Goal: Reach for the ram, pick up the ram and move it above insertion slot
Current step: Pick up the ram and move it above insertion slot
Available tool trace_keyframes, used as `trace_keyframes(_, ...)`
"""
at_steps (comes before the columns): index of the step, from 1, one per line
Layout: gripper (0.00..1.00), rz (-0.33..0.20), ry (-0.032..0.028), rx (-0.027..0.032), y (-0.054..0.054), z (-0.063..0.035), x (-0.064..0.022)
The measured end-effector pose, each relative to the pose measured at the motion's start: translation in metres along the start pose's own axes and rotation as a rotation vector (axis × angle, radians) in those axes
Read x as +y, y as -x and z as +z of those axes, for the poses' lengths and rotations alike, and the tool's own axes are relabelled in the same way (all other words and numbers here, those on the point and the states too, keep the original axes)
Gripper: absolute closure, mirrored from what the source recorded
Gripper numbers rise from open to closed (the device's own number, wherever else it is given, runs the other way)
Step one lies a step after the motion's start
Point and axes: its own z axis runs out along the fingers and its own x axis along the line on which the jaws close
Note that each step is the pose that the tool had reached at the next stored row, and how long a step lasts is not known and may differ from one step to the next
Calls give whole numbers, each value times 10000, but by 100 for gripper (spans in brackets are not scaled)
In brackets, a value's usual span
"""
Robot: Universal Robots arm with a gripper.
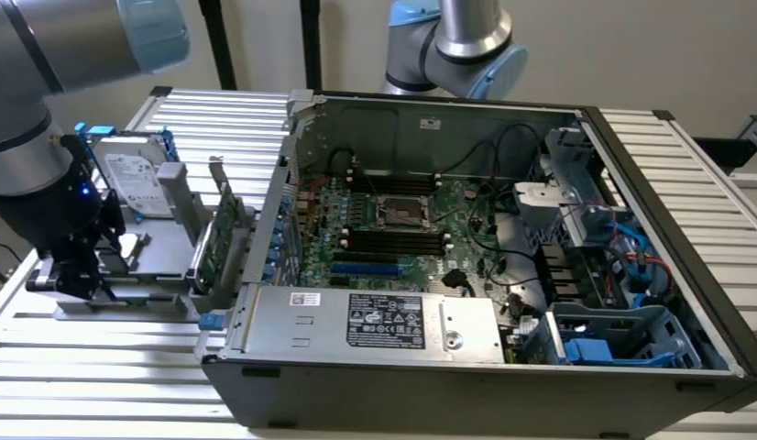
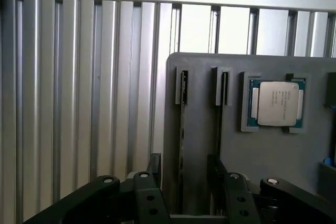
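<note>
Grey plastic holder tray [image 2: 283, 150] on the slatted aluminium counter [image 1: 110, 367] is where the action is. The ram stick [image 2: 182, 129], a long thin board that the wrist view catches edge-on as a dark strip, stands upright in one of the tray's narrow slots. The black two-fingered end effector [image 2: 185, 174] hangs over it with one finger on each side. The fingers are spread wide with a gap showing on both sides of the stick, so as far as I can tell nothing is gripped.

Progress-wise I'd call the reach pretty much done, since the fingers already straddle the stick. The pickup isn't done. The carry over to the black memory slots [image 1: 397, 240] on the green motherboard, inside the open black computer case [image 1: 477, 394], is all left to do. Those slots sit well apart from the tray, off toward the exterior view's right.

Pose: the grey robot arm [image 1: 24, 137] comes in at the exterior view's left and drops roughly straight down, wrist pointing at the tray. It's just beside the silver hard drive [image 1: 125, 179] and near the taller green expansion card [image 1: 220, 243], both standing upright alongside. A square silver processor chip [image 2: 276, 103] sits in its own pocket of the tray, near the stick but not touching it.
</note>
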Motion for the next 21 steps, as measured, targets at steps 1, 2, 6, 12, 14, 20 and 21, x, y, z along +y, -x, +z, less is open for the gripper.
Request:
trace_keyframes(1,52,0,0,1,0,18,0)
trace_keyframes(2,52,0,0,0,0,36,-1)
trace_keyframes(6,52,0,0,0,0,109,-2)
trace_keyframes(12,52,0,-1,0,0,217,-3)
trace_keyframes(14,52,0,0,0,0,254,-4)
trace_keyframes(20,52,1,3,2,1,316,-3)
trace_keyframes(21,52,1,2,1,1,318,-3)
